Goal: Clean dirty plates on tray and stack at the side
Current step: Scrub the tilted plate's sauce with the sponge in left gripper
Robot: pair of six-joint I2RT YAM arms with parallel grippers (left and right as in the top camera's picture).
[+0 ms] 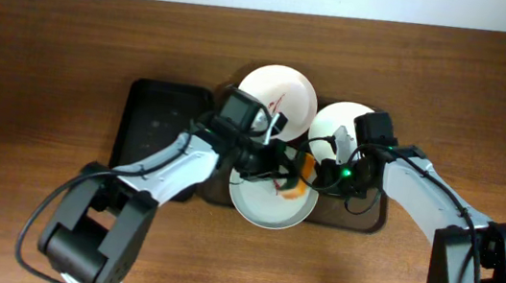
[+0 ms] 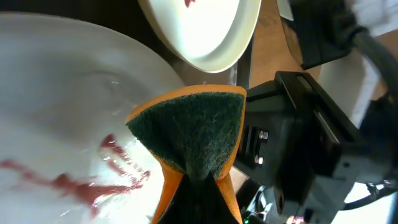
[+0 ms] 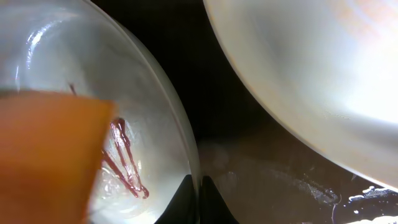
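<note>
The front plate (image 1: pixel 259 210) lies on the near edge of the tray (image 1: pixel 371 220), closest to the robot, its rim reaching out over the tray's lip toward the bench (image 1: pixel 41 58). The sauce streaks (image 2: pixel 93 180) run across its middle. In the left wrist view they sit just to the lower left of the sponge (image 2: pixel 193 124), so the dirt lies toward the plate's centre from where the sponge stands now, and the streaks run roughly away from it rather than across it.

The left jaws are shut on the sponge, pinching it from behind so that it folds into a wedge with the orange face toward the plate. The right jaws are closed on the rim of this same plate — the right wrist view shows the two tips meeting on the edge at the bottom, with the streaks (image 3: pixel 124 162) just inside. My reading is that the right side steadies the plate while the left wipes, so the left is the arm that has to travel.

The left arm (image 1: pixel 173 166) reaches in low from the left, crossing beside the black tray (image 1: pixel 153 124). The right arm (image 1: pixel 430 197) comes in from the right — both wrists meet over the plate's far right edge. Two more plates stand behind on the tray, one at the back (image 1: pixel 279 89) and one to the right (image 1: pixel 337 123).
</note>
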